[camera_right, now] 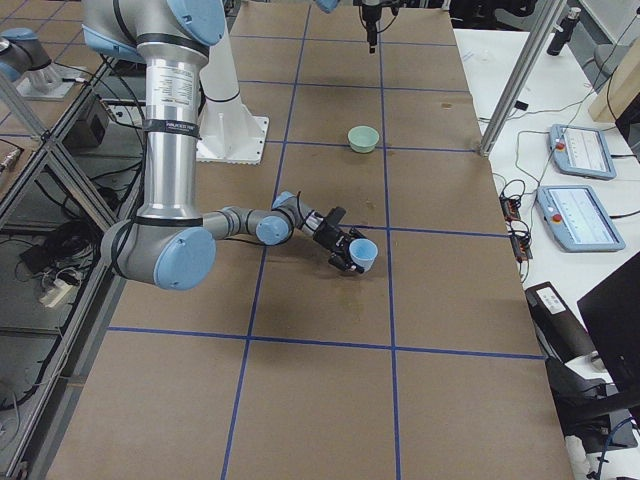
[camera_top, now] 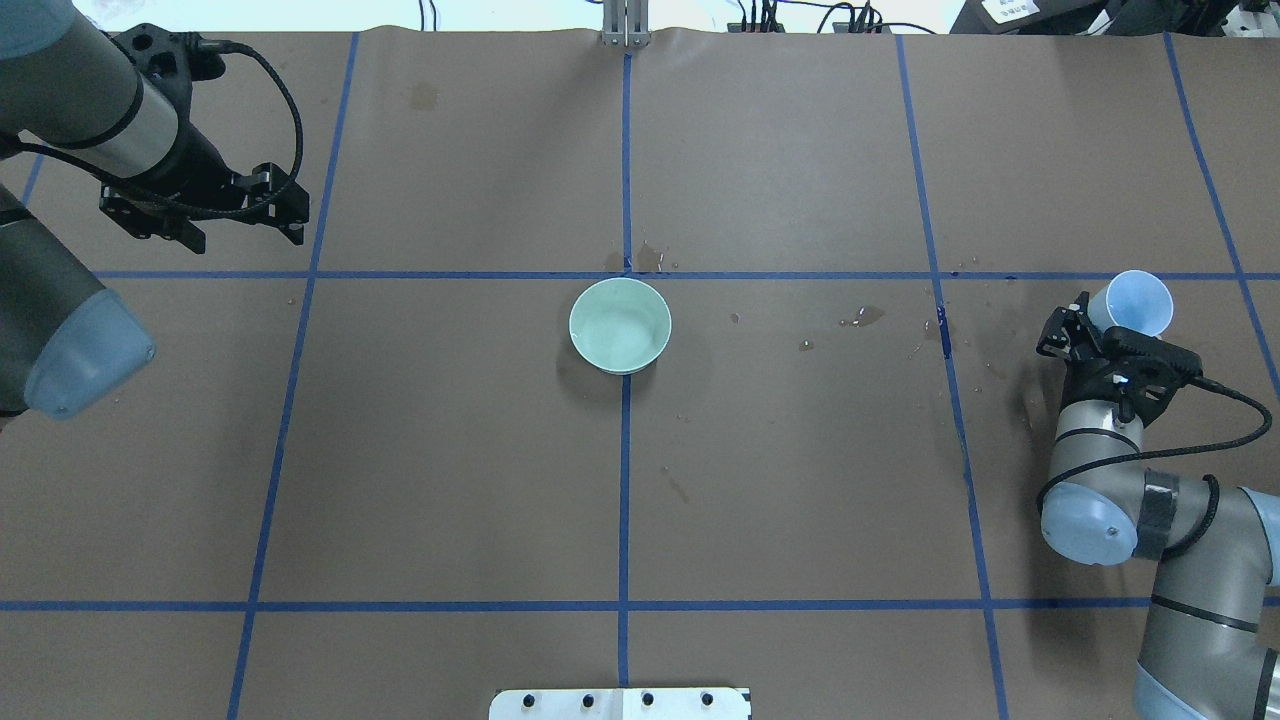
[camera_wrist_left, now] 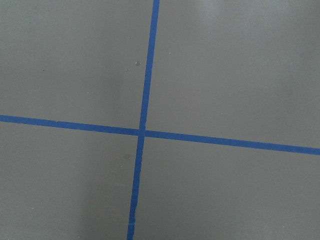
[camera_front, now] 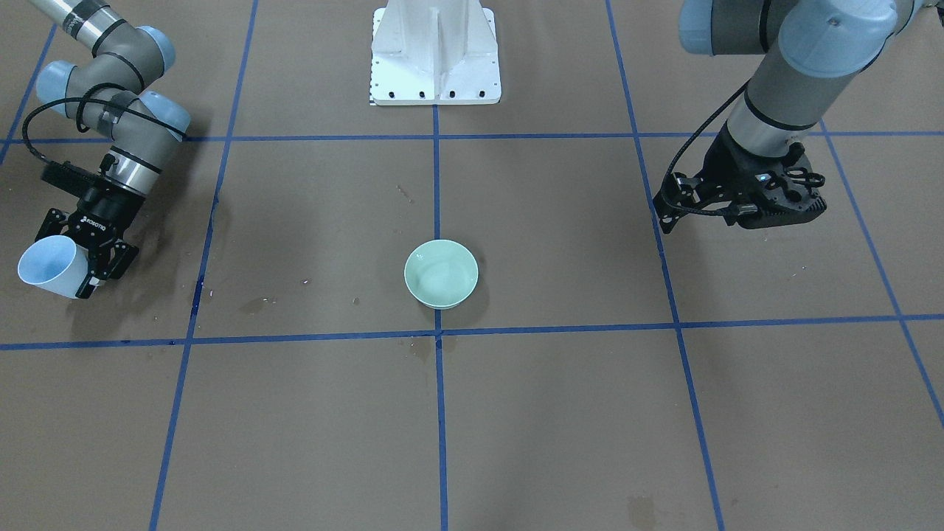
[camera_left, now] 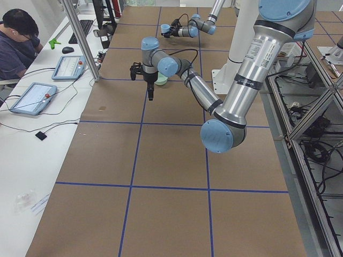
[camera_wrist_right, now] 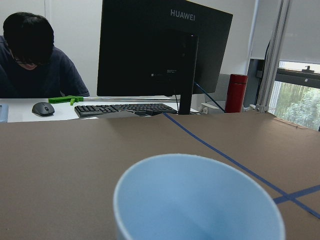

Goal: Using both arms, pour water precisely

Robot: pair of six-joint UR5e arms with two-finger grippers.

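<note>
Since the right gripper [camera_front: 92,254] clamps a seemingly empty cup [camera_front: 46,269] well apart from the bowl [camera_front: 441,273], pouring seems done; the left gripper [camera_front: 759,206] is open.

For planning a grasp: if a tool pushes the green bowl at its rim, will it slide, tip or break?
The green bowl looks glossy and rigid, so it probably slides and may slip in a pinch. Its low, wide shape suggests it seldom tips. It seems ceramic, so likely fragile if dropped.
</note>
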